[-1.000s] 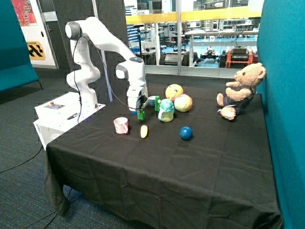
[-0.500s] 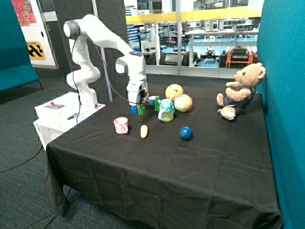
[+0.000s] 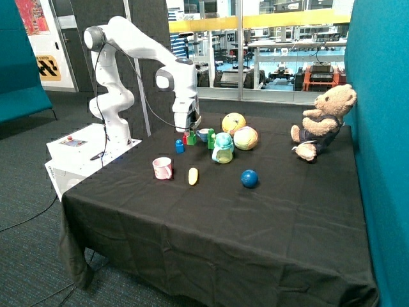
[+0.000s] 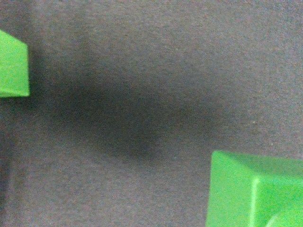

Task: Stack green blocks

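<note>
My gripper (image 3: 189,132) hangs over the back of the table, shut on a small green block (image 3: 191,139) held just under it. A red brick (image 3: 185,137) sits right beside that block. A taller green block (image 3: 211,139) stands upright a little further along, next to the teal bottle (image 3: 223,148). The blue brick (image 3: 179,146) lies on the cloth nearer the pink cup (image 3: 162,168). In the wrist view, one green block (image 4: 13,64) shows at the edge and another green block (image 4: 255,189), with a stud, fills a corner; no fingers show there.
A yellow piece (image 3: 193,176) and a blue ball (image 3: 249,178) lie in front. Two yellow balls (image 3: 234,121) and a small bowl (image 3: 204,134) crowd the back. A teddy bear (image 3: 323,121) sits against the teal wall. The black cloth (image 3: 217,236) drops off at the front edge.
The gripper has risen and moved toward the back of the table, and the green block has gone with it. The blue and red bricks now show.
</note>
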`<act>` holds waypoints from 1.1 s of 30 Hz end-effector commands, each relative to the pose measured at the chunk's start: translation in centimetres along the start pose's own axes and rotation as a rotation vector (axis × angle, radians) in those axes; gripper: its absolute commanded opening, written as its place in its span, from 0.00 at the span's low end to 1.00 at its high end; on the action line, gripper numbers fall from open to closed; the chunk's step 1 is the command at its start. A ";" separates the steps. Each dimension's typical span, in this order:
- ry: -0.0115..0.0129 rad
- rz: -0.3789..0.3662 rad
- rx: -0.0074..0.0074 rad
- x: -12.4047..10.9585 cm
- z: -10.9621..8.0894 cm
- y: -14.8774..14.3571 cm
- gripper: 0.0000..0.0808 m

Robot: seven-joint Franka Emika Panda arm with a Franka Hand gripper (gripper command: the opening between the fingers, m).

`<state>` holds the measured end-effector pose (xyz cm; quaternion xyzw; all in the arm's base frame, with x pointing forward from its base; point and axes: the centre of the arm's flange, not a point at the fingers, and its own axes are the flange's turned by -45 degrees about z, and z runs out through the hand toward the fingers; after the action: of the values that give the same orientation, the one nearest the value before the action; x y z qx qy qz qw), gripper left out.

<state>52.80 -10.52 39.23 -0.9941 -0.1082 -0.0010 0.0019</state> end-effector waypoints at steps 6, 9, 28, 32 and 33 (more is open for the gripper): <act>-0.0025 -0.049 -0.0035 0.1 -1.3 -2.7 0.00; -0.0025 -0.057 -0.0035 0.3 -1.6 -3.3 0.00; -0.0026 -0.128 -0.0034 2.5 -3.3 -7.7 0.00; -0.0026 -0.136 -0.0034 2.9 -3.5 -8.4 0.00; -0.0026 -0.140 -0.0034 3.0 -3.5 -8.5 0.00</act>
<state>53.09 -3.54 42.13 -0.9867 -0.1626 -0.0031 -0.0011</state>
